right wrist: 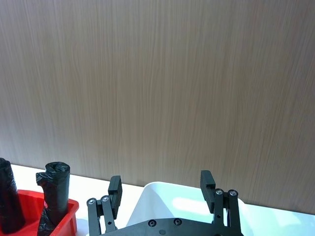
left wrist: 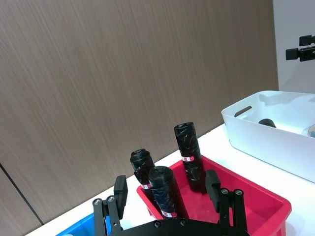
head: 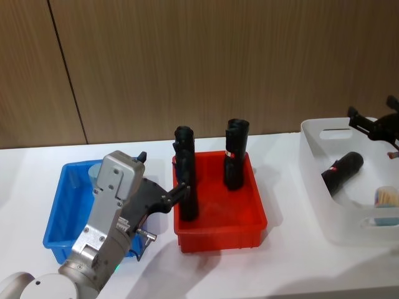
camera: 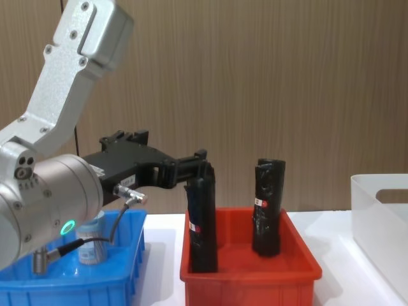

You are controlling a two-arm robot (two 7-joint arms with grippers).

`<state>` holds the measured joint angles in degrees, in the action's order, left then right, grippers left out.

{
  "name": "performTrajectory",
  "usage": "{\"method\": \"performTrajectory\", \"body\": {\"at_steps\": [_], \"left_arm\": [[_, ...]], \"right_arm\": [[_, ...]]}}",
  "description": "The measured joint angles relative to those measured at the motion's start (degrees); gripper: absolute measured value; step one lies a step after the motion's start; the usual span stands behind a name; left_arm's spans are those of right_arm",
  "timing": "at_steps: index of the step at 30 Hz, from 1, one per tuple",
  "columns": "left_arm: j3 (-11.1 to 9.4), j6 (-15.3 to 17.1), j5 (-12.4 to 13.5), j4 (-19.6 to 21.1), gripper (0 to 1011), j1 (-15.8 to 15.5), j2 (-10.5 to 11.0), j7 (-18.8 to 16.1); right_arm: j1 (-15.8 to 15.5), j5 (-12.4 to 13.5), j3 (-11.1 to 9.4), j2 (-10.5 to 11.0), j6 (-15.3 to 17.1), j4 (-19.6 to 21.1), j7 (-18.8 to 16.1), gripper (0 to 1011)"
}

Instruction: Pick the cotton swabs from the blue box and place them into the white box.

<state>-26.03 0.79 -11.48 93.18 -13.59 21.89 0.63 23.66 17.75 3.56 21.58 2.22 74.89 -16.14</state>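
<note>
Sitting in the blue box at the robot's left is one jar of cotton swabs, clear with a pale blue lid, tucked partly behind the left arm in the chest view. Over on the right, the white box already holds another swab jar near its right side, and a black cylinder lies tilted on its floor.

Between the two boxes stands a red bin on the white bench, with black cylinders upright in it, red-and-white labels showing on their sides.

Left claw now: it hangs above the gap between blue box and red bin, fingers spread wide and empty. From the wrist view the nearest black cylinder shows between the two fingers, though whether they touch it I cannot tell. In the chest view one fingertip sits right at the top of the front-left cylinder.

Right claw hovers over the far rim of the white box, its jaws parted too, nothing held between them. In the head view it shows at the upper right edge, above the box's back corner.
</note>
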Motion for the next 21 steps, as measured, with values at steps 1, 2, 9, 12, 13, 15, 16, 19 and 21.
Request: {"method": "performTrajectory", "body": {"at_steps": [1,2,9,12,13,15,16,19,21], "left_arm": [[0.0,0.0,0.0,0.0,1004,0.0,0.0,0.0],[0.0,0.0,0.0,0.0,1004,0.0,0.0,0.0],[0.0,0.0,0.0,0.0,1004,0.0,0.0,0.0],[0.0,0.0,0.0,0.0,1004,0.0,0.0,0.0],[0.0,0.0,0.0,0.0,1004,0.0,0.0,0.0],[0.0,0.0,0.0,0.0,1004,0.0,0.0,0.0],[0.0,0.0,0.0,0.0,1004,0.0,0.0,0.0],[0.0,0.0,0.0,0.0,1004,0.0,0.0,0.0],[0.0,0.0,0.0,0.0,1004,0.0,0.0,0.0]], "right_arm": [[-0.02,0.02,-0.01,0.01,-0.01,0.01,0.0,1002],[-0.04,0.03,-0.01,0.01,-0.02,0.03,0.0,1002],[-0.14,0.2,-0.05,0.04,-0.1,0.1,0.0,1002],[-0.15,0.24,-0.08,0.05,-0.12,0.12,0.0,1002],[-0.16,0.25,-0.08,0.06,-0.12,0.13,0.0,1002],[-0.17,0.26,-0.09,0.07,-0.13,0.14,-0.01,1002],[-0.17,0.27,-0.1,0.07,-0.14,0.14,0.0,1002],[-0.19,0.29,-0.11,0.09,-0.15,0.16,-0.01,1002],[-0.2,0.3,-0.12,0.09,-0.17,0.17,-0.01,1002]]}}
